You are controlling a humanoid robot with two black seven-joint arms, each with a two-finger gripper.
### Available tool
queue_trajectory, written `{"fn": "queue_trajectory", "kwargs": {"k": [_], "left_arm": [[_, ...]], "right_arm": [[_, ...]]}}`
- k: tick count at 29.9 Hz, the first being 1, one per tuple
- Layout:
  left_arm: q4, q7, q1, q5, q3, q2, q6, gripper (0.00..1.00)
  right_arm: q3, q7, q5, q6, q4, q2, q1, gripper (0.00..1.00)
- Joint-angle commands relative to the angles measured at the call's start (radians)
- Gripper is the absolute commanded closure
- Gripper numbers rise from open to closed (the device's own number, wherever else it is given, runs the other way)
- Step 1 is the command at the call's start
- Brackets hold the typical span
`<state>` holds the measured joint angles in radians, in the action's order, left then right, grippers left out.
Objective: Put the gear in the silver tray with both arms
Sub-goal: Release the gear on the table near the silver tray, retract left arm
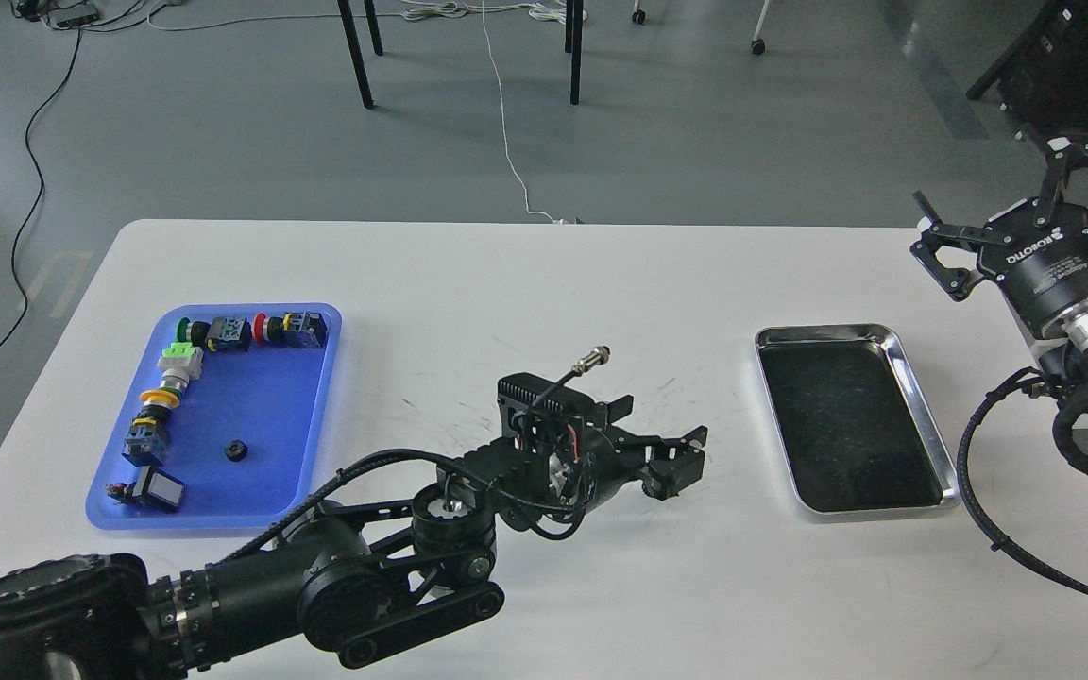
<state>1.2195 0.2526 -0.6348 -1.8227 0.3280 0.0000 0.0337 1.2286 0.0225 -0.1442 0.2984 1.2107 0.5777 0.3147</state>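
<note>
A small black toothed gear (238,450) lies loose on the floor of the blue plastic tray (313,416) at the left of the frame, apart from the row of coloured push-button switches (223,332) lining that tray's upper and left edges. The shiny rectangular silver tray (922,401) sits at the right of the white counter (468,283), its dark bottom bare.

The left gripper (671,463) hangs low over the counter at the middle of the frame, between the two trays and well apart from the gear; whether its jaws are released or clenched I cannot tell, since they are seen dark and end-on. The right gripper (1016,212) is raised at the upper right, beyond the silver tray, its jaws spread wide and holding nothing.

The gear appears not yet picked up. The risks as I judge them: the gear is small and flat, so jaws closing off-centre could flick it away or slip; the nearby switches could be knocked; and a handover between arms could drop it on the counter.
</note>
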Motion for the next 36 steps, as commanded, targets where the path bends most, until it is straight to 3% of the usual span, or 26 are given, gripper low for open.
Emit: {"fn": "queue_trajectory", "kwargs": {"k": [1,6,11,13,16,22,28,36], "left_arm": [[0.055,0.034,0.004,0.208,0.196,0.0,0.035,0.0],[0.146,0.054,0.0,0.4,0.368,0.012,0.113,0.0],[0.181,0.031,0.01,0.564,0.555,0.233,0.117,0.0],[0.181,-0.013,0.017,0.65,0.638,0.297,0.115,0.0],[0.178,-0.113,0.021,0.823,0.727,0.397,0.118,0.0],[0.157,-0.18,0.121,1.075,0.835,0.525,0.107,0.0],[-0.061,-0.303,0.15,1.282,0.858,0.517,0.04,0.0],[-0.199,-0.319,0.164,1.533,0.859,0.508,-0.074,0.0]], "right_arm": [[0.0,-0.001,0.0,0.001,0.0,0.002,0.004,0.01],[-0.004,0.0,0.0,0.001,0.004,-0.001,0.017,0.01],[-0.008,-0.001,0.0,-0.001,0.01,-0.007,0.026,0.01],[-0.008,-0.001,0.0,-0.001,0.013,-0.006,0.04,0.01],[-0.021,-0.001,0.005,-0.001,0.018,0.004,0.067,0.01],[-0.069,-0.001,0.006,-0.004,0.021,0.04,0.139,0.01],[-0.208,-0.001,0.003,-0.001,0.032,0.158,0.23,0.01],[-0.34,-0.001,0.003,0.001,0.075,0.263,0.306,0.01]]}}
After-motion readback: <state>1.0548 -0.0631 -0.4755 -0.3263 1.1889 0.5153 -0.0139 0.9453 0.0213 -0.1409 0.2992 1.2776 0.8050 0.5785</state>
